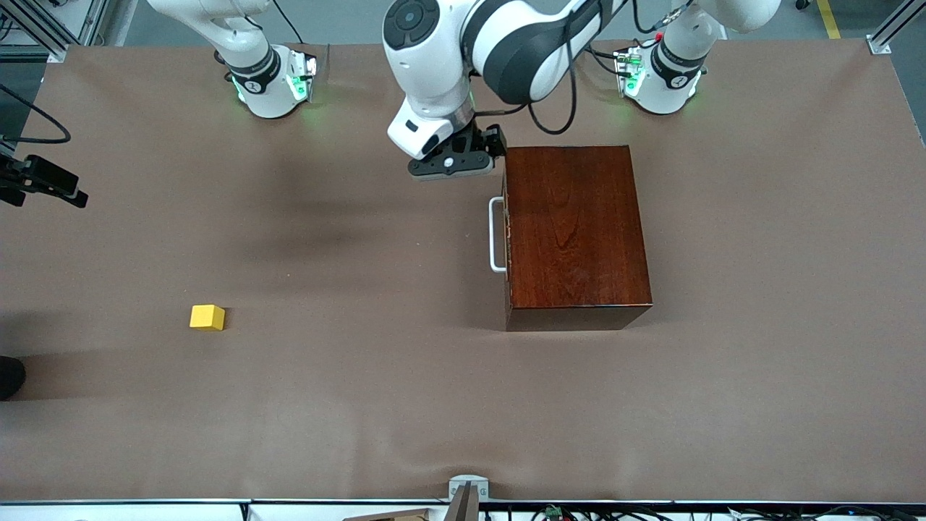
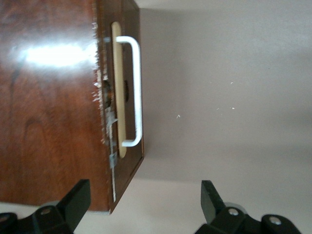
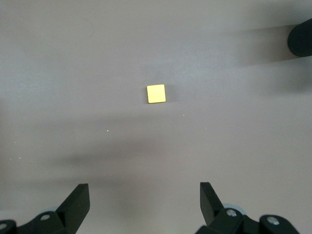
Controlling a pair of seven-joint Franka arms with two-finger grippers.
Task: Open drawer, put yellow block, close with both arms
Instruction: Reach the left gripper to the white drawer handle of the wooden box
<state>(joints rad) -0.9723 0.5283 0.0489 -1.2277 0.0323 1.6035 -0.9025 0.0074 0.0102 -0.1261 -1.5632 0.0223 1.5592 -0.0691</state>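
Currently the yellow block (image 1: 207,317) sits loose on the counter (image 1: 362,405), nearest the front camera, at about 8 o'clock from the drawer (image 1: 506,231), well apart. Drawer shut, white handle (image 1: 495,234) untouched. Left gripper (image 1: 463,161) hangs beside the box's (image 1: 575,231) 11 o'clock corner, fingers spread. Right gripper (image 3: 145,202) fingers spread above the block, high up.

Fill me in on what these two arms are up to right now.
The left gripper hangs open beside the wooden box, at the corner above the drawer's white handle; the drawer is shut. The right gripper is open, high over the yellow block, which lies untouched on the table toward the right arm's end.
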